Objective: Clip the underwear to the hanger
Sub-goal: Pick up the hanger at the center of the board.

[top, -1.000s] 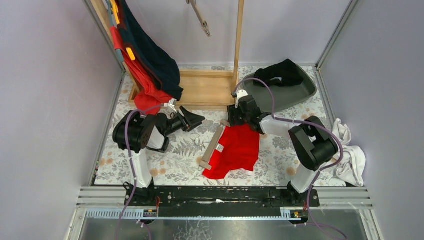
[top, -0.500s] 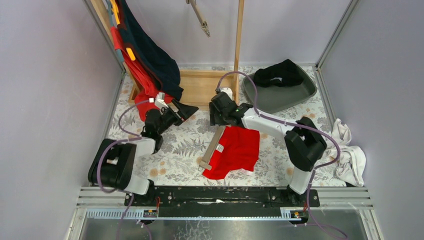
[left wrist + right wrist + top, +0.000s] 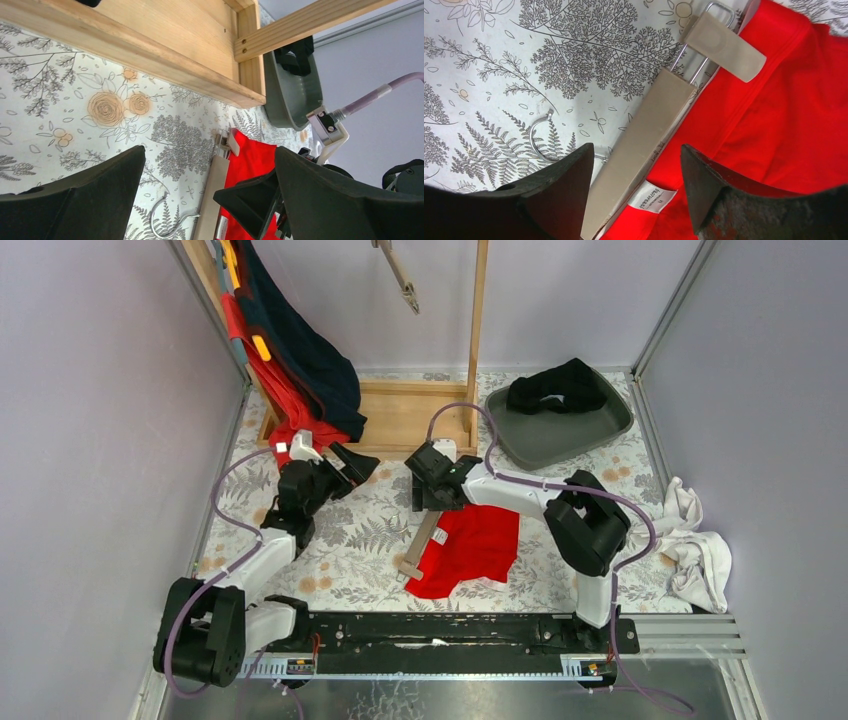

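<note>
Right gripper has slid toward 9 o'clock and now hovers, jaws apart, over the hanger along the underwear (mid-table). Left gripper, newly spread and empty, has retreated toward 10 o'clock. Gripping the hanger looks imminent.

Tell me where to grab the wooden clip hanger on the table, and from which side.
I'd grip the clip hanger on its flat wooden bar, between the wire hook and the clip, coming straight down across the narrow width. It lies flat on the floral mat, so only its long edges can be pinched; one touches the red underwear.
</note>
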Available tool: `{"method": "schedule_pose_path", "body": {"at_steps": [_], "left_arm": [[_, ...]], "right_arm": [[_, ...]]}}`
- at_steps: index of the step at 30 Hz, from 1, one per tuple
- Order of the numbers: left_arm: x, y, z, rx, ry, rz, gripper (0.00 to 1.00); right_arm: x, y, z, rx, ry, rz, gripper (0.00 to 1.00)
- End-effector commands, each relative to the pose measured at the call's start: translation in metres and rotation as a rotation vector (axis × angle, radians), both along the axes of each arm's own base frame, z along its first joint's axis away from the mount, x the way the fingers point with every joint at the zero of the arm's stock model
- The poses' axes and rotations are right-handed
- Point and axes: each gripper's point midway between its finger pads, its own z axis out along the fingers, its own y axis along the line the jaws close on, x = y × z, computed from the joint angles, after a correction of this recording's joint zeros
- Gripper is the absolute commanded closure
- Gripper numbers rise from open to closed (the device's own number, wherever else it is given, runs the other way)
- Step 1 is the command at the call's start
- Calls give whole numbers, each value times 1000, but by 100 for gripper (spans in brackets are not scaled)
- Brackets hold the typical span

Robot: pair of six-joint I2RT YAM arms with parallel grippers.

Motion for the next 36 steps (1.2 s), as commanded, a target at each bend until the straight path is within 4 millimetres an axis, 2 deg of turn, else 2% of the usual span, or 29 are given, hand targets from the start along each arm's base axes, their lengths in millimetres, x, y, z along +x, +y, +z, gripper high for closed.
{"method": "schedule_pose_path", "body": {"at_steps": [1, 11, 17, 20, 24, 26, 28, 33, 36], "left_arm": [[1, 9, -7, 59, 22, 22, 0], [0, 9, -8, 83, 22, 12, 0], [0, 9, -9, 94, 24, 7, 0], [1, 10, -8, 96, 20, 10, 0], [1, 10, -9, 99, 23, 11, 0], [2, 10, -9, 101, 22, 10, 0], [1, 11, -10, 104, 27, 10, 0], [0, 11, -11, 107, 28, 13, 0], [1, 13, -11, 111, 29, 20, 0]], "right_arm": [[-1, 8, -9, 0, 19, -32, 30], [0, 12, -32, -23, 40, -44, 31], [0, 15, -48, -28, 59, -38, 38], [-1, 15, -56, -29, 70, -35, 47], [-1, 14, -60, -36, 67, -33, 77], [0, 10, -56, -37, 50, -40, 90], [4, 10, -45, -14, 16, -43, 95], [11, 6, -17, 25, -50, -46, 96], [11, 5, -11, 25, -61, -29, 95]]}}
